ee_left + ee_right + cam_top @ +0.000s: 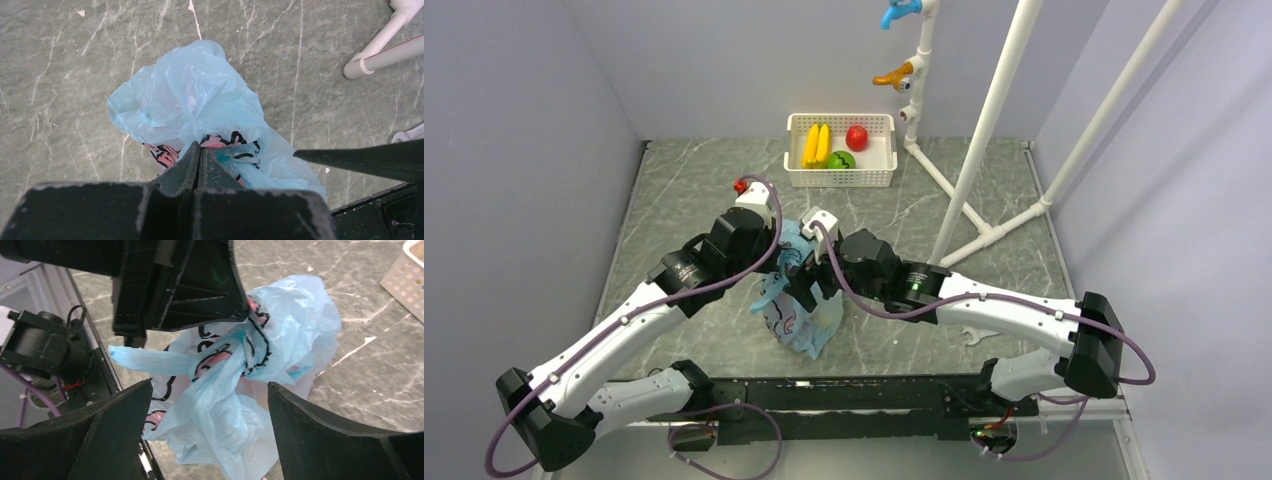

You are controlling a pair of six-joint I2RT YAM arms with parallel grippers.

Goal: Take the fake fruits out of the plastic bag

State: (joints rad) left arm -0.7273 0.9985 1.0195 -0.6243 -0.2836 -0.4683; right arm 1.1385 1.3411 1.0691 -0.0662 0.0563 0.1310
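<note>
light-blue crinkly plastic bag (190, 95): bunched up
left gripper (199, 152): pinched closed on bag
right gripper (209, 390): spread wide, bag between

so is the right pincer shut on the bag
No, the right pincer stands wide open, one finger either side of the plastic bag.

My two arms, white and black
I see white links and black joints on left arm (614, 335) and right arm (1014, 310), a purple cable (879, 311) along each, and matte black fingers (185, 167) scuffed pale at the edges
</note>
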